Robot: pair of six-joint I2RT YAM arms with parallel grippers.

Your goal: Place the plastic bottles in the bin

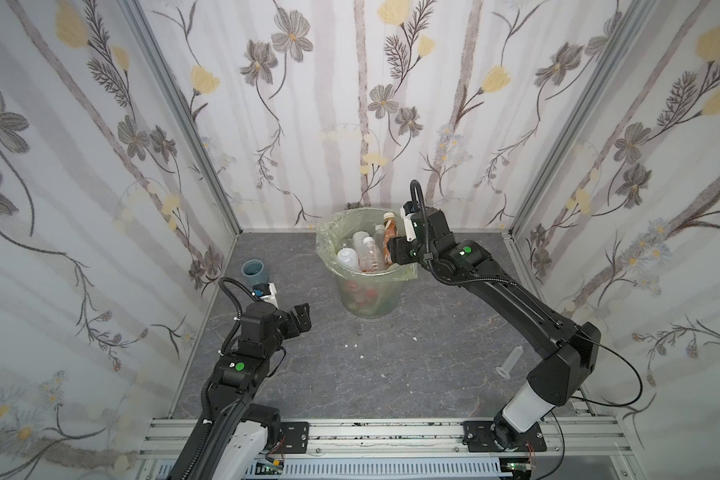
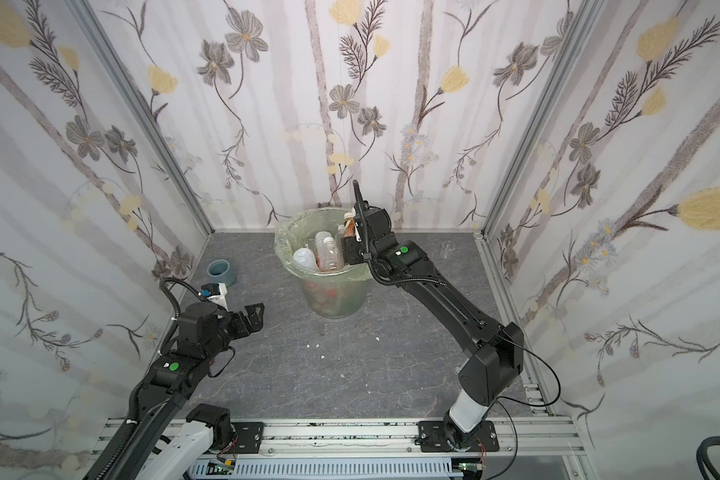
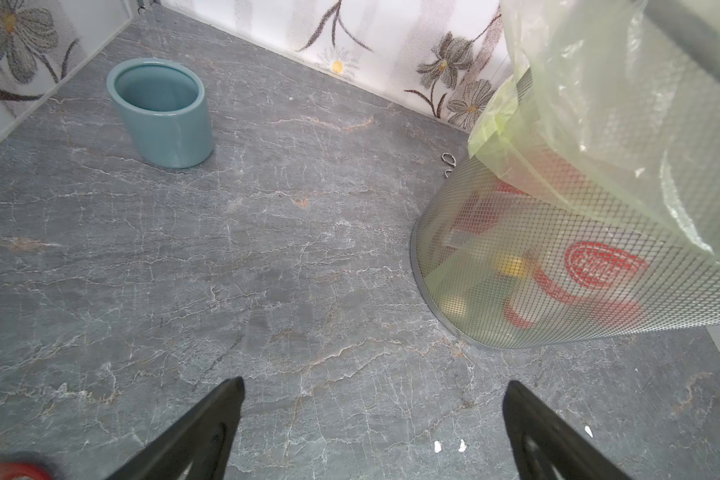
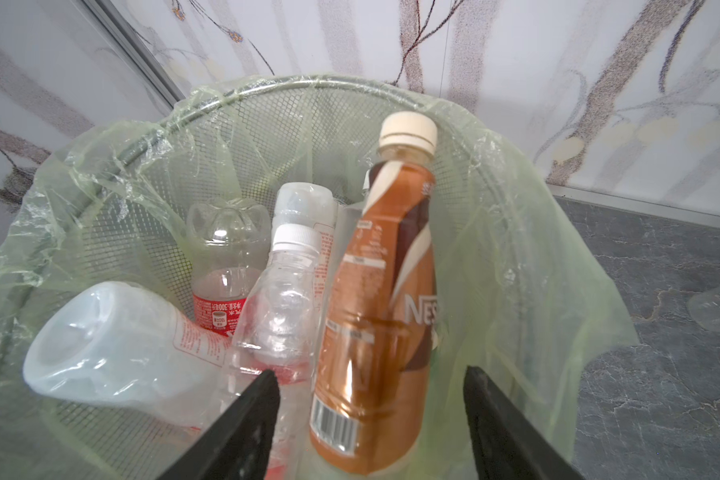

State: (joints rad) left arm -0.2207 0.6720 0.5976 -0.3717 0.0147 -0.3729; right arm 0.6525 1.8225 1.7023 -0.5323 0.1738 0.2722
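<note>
My right pincer (image 4: 370, 370) hangs over the bin (image 1: 368, 297), jaws parted with a gap on each side of the brown coffee bottle (image 4: 375, 291), which stands inside among the other plastic bottles (image 4: 283, 299). My left pincer (image 3: 373, 382) is spread wide, holding nothing, above the table (image 3: 267, 270).

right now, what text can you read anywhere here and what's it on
"NES" on the brown bottle, rest cut off.
"300" on the red label of a clear bottle, characters beside it blurred.
Barcode digits and other fine print: too small.
Red mark seen through the bin: unreadable.
</note>
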